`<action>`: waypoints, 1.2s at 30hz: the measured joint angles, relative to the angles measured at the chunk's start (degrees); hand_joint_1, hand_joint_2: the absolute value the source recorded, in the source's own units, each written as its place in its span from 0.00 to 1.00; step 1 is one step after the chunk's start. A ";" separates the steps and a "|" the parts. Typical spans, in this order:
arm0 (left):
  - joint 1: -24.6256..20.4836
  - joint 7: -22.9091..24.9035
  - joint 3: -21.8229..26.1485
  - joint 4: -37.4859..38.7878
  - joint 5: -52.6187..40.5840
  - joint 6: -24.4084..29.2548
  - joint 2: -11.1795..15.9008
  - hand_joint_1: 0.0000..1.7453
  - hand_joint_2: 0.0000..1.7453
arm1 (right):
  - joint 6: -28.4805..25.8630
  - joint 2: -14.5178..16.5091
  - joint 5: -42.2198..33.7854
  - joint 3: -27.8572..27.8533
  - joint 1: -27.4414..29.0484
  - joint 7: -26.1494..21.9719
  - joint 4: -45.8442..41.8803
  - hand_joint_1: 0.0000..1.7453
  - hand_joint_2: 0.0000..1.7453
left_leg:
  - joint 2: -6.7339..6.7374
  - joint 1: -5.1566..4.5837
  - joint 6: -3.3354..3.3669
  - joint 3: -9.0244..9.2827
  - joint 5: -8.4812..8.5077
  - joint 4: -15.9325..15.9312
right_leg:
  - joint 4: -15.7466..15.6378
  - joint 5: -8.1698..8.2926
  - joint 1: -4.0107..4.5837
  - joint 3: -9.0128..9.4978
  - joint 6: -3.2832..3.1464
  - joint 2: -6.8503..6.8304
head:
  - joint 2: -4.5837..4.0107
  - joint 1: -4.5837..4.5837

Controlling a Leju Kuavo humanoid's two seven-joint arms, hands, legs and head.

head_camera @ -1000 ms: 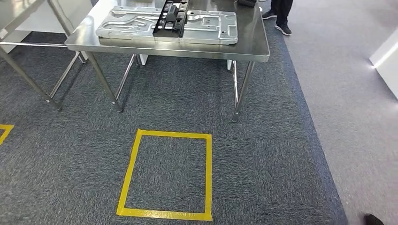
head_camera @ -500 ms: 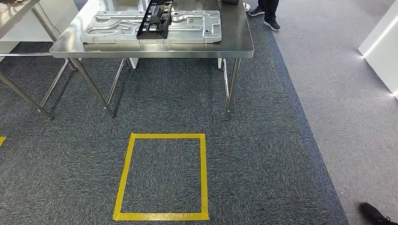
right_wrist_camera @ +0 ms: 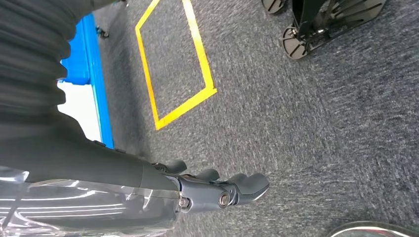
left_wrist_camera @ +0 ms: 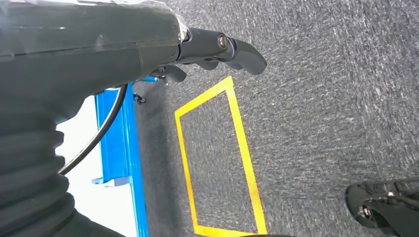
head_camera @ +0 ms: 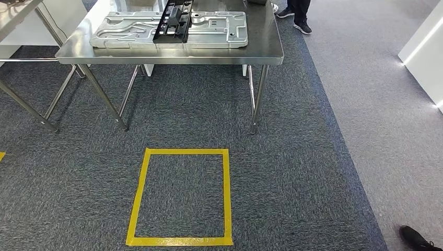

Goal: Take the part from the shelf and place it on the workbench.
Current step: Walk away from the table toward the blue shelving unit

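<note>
The steel workbench stands ahead at the top of the head view. On it lies a large silver pressed-metal plate with a black ribbed part across its middle. My left hand hangs above the carpet, its fingers held out and nothing in them. My right hand hangs the same way, with nothing in it. Both hands are far from the bench.
A yellow tape square marks the carpet in front of the bench. A second steel table stands at the far left. A person's shoes are beyond the bench, and another shoe is at the lower right. A blue frame shows beside my left hand.
The whole picture shifted between one second and half a second ago, so the camera moved. Since then nothing has visibly changed.
</note>
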 joint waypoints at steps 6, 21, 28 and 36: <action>0.04 0.09 -0.71 0.00 -0.09 0.09 0.00 0.00 1.00 | 0.05 0.00 0.38 1.16 0.02 0.31 0.00 0.00 1.00 | 0.00 -0.09 0.06 -0.03 -0.04 0.09 | 0.00 0.02 -0.06 0.00 0.04 0.00 | 0.00 0.00; 0.16 -0.37 -1.44 0.00 -0.17 0.72 0.02 0.00 1.00 | 4.50 0.00 3.94 3.34 0.11 1.79 0.00 0.00 1.00 | -0.01 -0.10 0.06 -0.04 -0.04 0.12 | 0.00 0.03 -0.05 0.00 0.05 0.00 | 0.00 0.00; 0.15 -1.07 -2.22 0.01 -0.10 0.70 0.02 0.75 1.00 | 9.40 0.09 9.66 8.71 0.46 0.73 0.00 0.27 1.00 | -0.01 -0.10 0.06 -0.05 -0.04 0.12 | 0.00 0.03 -0.06 0.00 0.05 0.00 | 0.01 0.00; 0.82 -2.56 -4.46 -0.07 3.51 -0.21 0.39 1.00 1.00 | 10.44 -0.06 5.23 13.95 1.34 -1.73 -0.24 1.00 1.00 | -0.01 -0.10 0.05 -0.05 -0.05 0.12 | 0.00 0.02 -0.06 0.00 0.05 0.00 | 0.00 0.00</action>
